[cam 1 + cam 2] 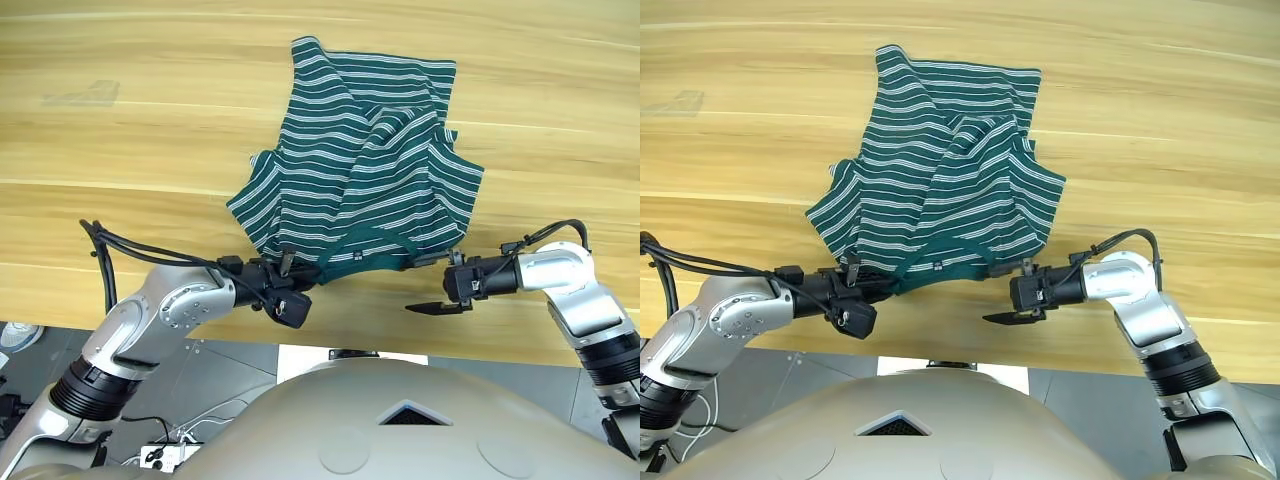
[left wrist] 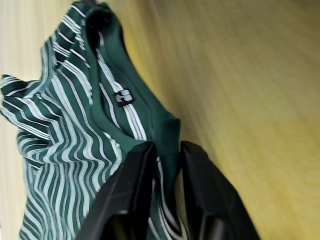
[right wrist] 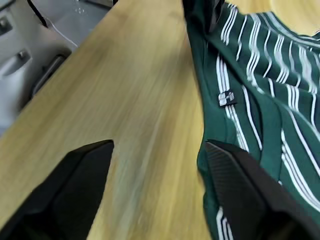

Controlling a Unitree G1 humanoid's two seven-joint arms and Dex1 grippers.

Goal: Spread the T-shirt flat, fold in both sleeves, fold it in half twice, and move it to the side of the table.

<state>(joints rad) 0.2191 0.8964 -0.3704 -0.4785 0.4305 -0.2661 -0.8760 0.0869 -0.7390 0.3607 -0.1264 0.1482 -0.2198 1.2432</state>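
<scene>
Both arms come in low along the table's (image 1: 150,150) near edge, elbows out, forearms pointing at each other. Left gripper (image 1: 285,272) is pinching the shirt's (image 1: 360,170) neckline. Right gripper (image 1: 432,285) has its fingers spread wide at the shirt's near right corner. The shirt is mostly spread out mid-table by the near edge, with lots of wood on either side and beyond.
</scene>
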